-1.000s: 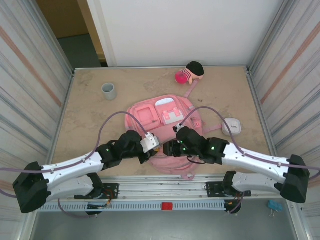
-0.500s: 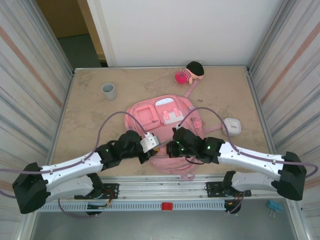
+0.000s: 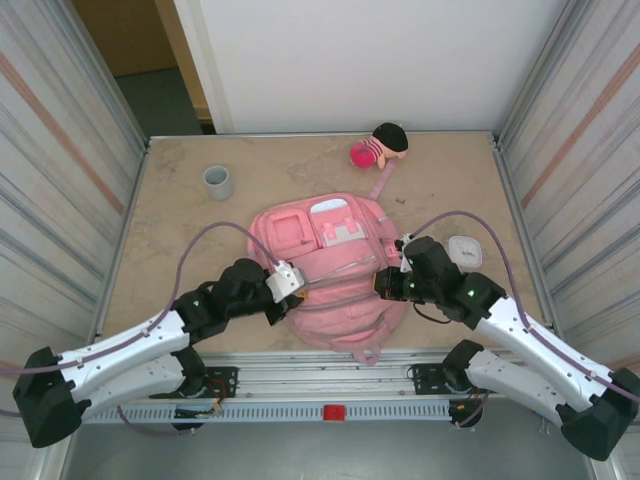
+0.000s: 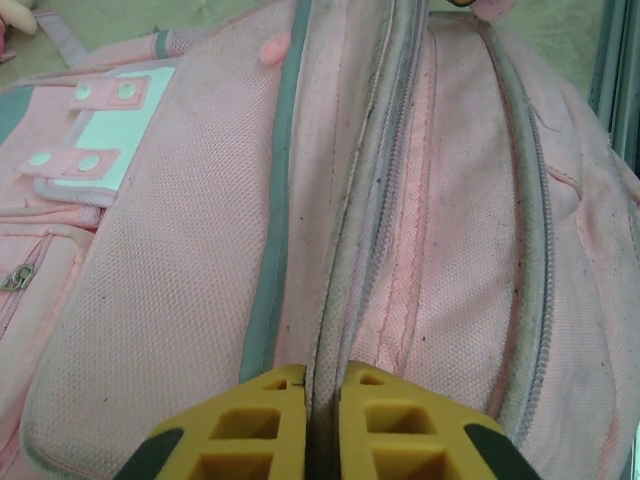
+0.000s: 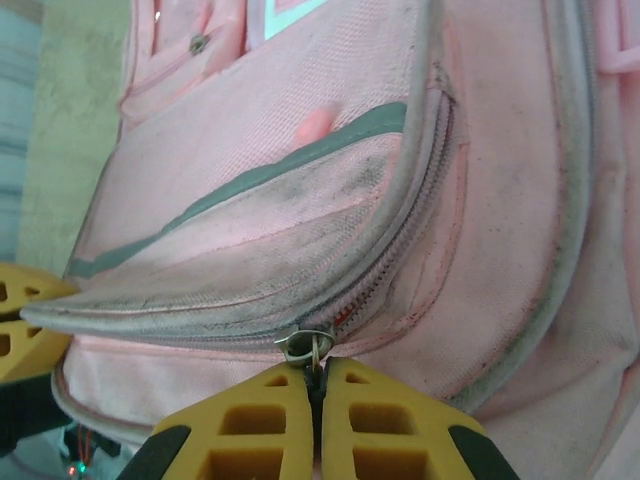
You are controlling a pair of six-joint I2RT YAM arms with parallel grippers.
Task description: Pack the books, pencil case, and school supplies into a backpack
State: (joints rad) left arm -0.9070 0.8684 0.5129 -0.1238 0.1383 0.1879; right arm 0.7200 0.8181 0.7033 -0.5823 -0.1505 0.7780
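From above, the backpack lies flat mid-table, with the left claw on its left flank and the right claw on its right, though neither grip can be read there. The left wrist view shows the left claw pressed together, pinching the grey zip seam that runs away over the pink fabric ahead. The right wrist view shows the right claw squeezed tight on the zip pull at a front pocket's corner.

Doll behind backpack, cup left.
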